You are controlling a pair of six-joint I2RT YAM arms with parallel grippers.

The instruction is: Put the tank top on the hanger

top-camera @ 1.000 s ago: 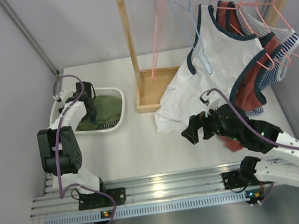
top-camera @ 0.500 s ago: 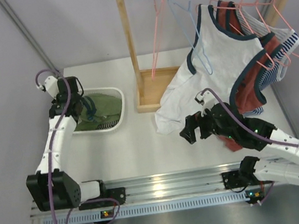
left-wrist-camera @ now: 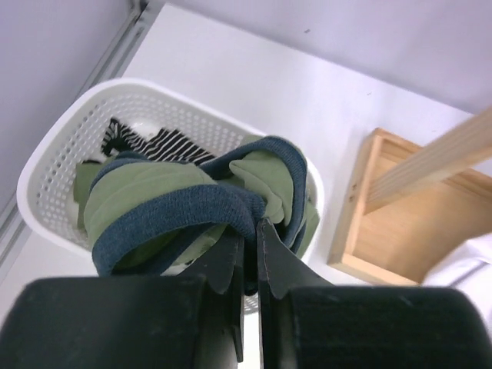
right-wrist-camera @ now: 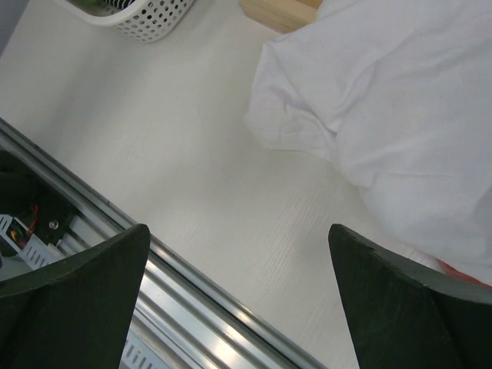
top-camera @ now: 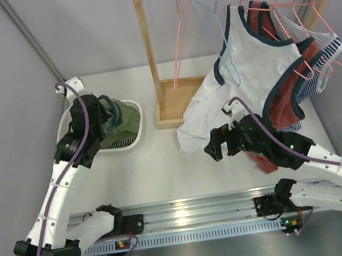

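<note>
The olive-green tank top with navy trim is bunched up and partly lifted out of the white basket. My left gripper is shut on its navy trim; in the left wrist view the jaws pinch the fabric above the basket. The chest graphic is hidden. The light-blue hanger hangs empty on the wooden rail. My right gripper is open and empty above the table, beside the white top's hem; it also shows in the right wrist view.
A striped garment lies in the basket. The wooden rack with its base tray holds pink hangers, a white navy-trimmed top and red and striped garments. A metal rail runs along the near edge.
My left arm has risen and pulled back from inside the basket, lifting the tank top up with it. My right gripper has shifted slightly left and stayed open.
</note>
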